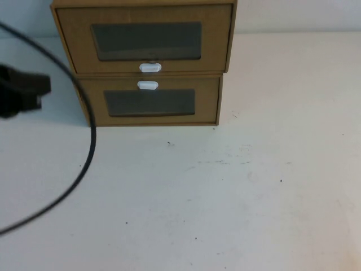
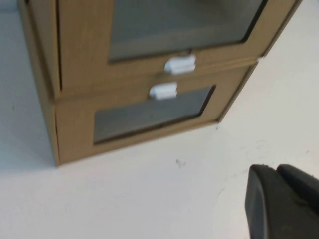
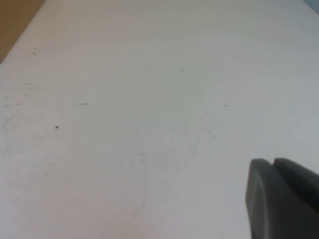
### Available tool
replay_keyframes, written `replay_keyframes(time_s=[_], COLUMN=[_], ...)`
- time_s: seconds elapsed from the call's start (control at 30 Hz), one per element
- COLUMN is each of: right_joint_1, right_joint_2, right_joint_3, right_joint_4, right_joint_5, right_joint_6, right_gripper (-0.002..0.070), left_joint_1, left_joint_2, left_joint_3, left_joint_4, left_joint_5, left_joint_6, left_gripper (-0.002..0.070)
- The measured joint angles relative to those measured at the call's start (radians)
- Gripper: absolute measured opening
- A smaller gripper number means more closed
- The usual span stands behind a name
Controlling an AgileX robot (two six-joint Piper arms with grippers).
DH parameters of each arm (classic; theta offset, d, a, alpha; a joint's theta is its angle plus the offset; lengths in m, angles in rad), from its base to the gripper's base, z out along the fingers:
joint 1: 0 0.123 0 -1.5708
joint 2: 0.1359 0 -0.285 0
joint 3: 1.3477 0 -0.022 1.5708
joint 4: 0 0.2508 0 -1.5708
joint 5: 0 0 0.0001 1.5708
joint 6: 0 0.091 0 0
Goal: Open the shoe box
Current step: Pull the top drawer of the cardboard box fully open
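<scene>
Two brown cardboard shoe boxes stand stacked at the back of the white table, both closed. The upper box (image 1: 145, 38) (image 2: 149, 35) has a dark window and a white handle (image 1: 150, 68) (image 2: 180, 64). The lower box (image 1: 149, 101) (image 2: 134, 119) has its own white handle (image 1: 148, 85) (image 2: 163, 90). My left gripper (image 1: 40, 93) (image 2: 273, 168) hovers to the left of the boxes, shut on nothing and clear of them. My right gripper (image 3: 273, 162) is also shut and empty over bare table, out of the high view.
A black cable (image 1: 84, 164) curves across the left side of the table (image 1: 237, 197) in front of the boxes. A corner of a brown box (image 3: 15, 20) shows at the edge of the right wrist view.
</scene>
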Motion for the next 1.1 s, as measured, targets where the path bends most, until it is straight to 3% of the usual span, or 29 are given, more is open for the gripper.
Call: replay_keyframes(time_s=[0.27,0.57,0.67,0.9,1.1], right_joint_1=[0.0,0.0,0.0,0.0,0.0], right_joint_2=[0.0,0.0,0.0,0.0,0.0], right_joint_3=[0.0,0.0,0.0,0.0,0.0], right_joint_4=[0.0,0.0,0.0,0.0,0.0], right_joint_5=[0.0,0.0,0.0,0.0,0.0], right_joint_6=[0.0,0.0,0.0,0.0,0.0], right_gripper=[-0.0014,-0.0014,-0.0014,-0.0014,-0.0014], left_joint_1=[0.0,-0.017,-0.046,-0.129,-0.138], left_joint_2=[0.406,0.904,0.998,1.091,1.149], left_joint_3=[-0.589,-1.342,-1.459,-1.5,-1.5], left_joint_4=[-0.048,-0.05,-0.039,0.041,0.094], left_joint_5=[0.195,0.451,0.463,0.478,0.481], left_joint_6=[0.075,-0.065,-0.089,-0.075,-0.075], left_gripper=[-0.0005,-0.0005,-0.0005,-0.0005,-0.0005])
